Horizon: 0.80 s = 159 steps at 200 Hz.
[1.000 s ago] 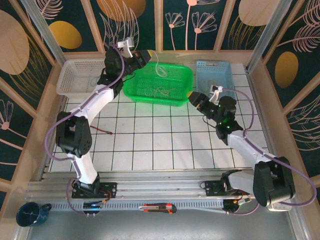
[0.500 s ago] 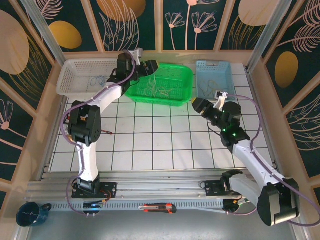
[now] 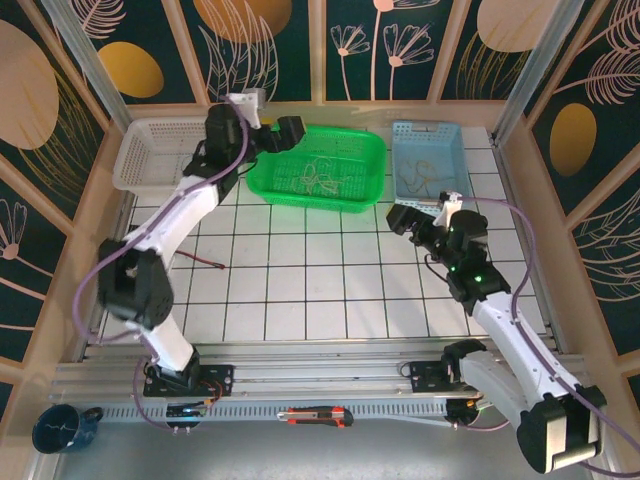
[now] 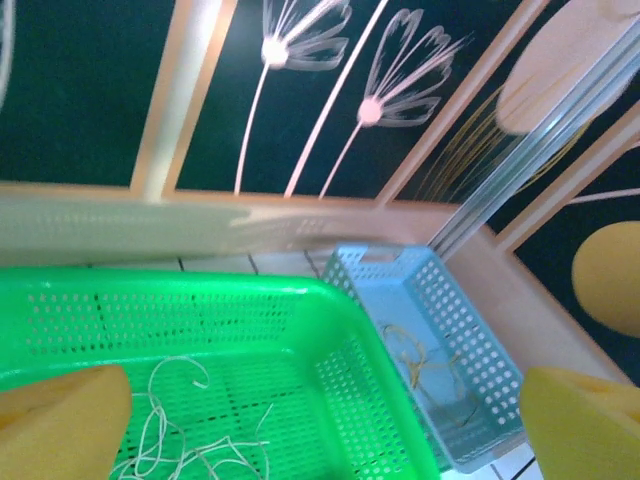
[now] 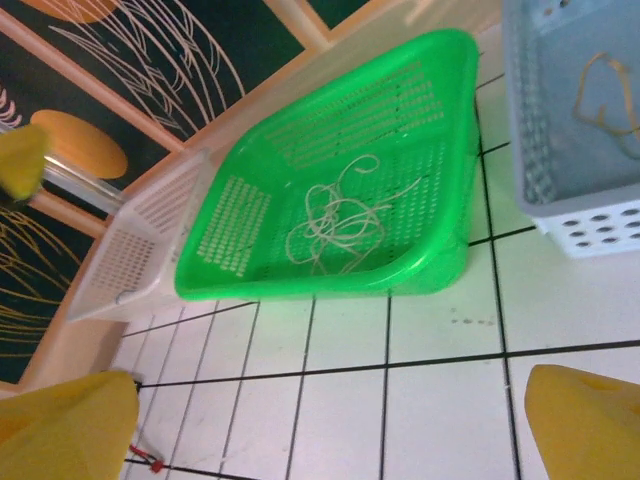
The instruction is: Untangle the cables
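Pale grey cables (image 3: pixel 320 181) lie in a loose curl on the floor of the green basket (image 3: pixel 365 150). The right wrist view shows the same cables (image 5: pixel 340 228), and the left wrist view shows their ends (image 4: pixel 190 440). A tan-yellow cable (image 3: pixel 425 176) lies in the blue basket (image 3: pixel 400 132); it also shows as a tan-yellow cable (image 4: pixel 420 362) in the left wrist view. My left gripper (image 3: pixel 287 131) hangs open over the green basket's far left corner, holding nothing. My right gripper (image 3: pixel 401 217) stands open above the tiles near the blue basket, also holding nothing.
A white basket (image 3: pixel 140 135) sits at the far left, under the left arm. A dark red-tipped lead (image 3: pixel 205 263) lies on the tiles at the left. Wooden walls close the table on three sides. A box cutter (image 3: pixel 316 415) and a blue mug (image 3: pixel 60 428) lie beyond the near rail.
My left gripper has opened and the pale cable that hung from it now lies in the green basket. My right gripper has opened wider and drawn back toward the near right.
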{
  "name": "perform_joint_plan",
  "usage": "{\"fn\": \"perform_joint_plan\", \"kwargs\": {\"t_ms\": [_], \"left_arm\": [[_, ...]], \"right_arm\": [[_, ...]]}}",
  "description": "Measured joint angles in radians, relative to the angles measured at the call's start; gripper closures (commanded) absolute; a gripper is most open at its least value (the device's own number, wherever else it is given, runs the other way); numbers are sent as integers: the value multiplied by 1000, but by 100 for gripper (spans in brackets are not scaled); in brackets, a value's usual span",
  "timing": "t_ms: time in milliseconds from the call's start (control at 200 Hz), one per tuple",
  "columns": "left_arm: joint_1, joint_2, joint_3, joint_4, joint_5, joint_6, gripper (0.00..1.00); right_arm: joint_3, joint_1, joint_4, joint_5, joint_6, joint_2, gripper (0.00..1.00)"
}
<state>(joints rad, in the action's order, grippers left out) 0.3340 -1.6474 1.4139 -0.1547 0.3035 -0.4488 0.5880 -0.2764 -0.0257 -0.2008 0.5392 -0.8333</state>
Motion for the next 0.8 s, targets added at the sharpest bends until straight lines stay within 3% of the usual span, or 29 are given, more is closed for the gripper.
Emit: {"fn": "perform_joint_plan", "kwargs": {"t_ms": [135, 350, 615, 796], "left_arm": [[1, 251, -233, -82, -97, 14, 1], [-2, 620, -689, -218, -375, 64, 1], [-33, 821, -935, -288, -661, 202, 1], [-74, 859, -1072, -368, -771, 288, 1]], "right_arm": [[12, 0, 43, 109, -58, 19, 1], [-17, 0, 20, 344, -119, 38, 1], [-165, 1, -214, 603, -232, 14, 1], [-229, 8, -394, 702, -332, -96, 1]]}}
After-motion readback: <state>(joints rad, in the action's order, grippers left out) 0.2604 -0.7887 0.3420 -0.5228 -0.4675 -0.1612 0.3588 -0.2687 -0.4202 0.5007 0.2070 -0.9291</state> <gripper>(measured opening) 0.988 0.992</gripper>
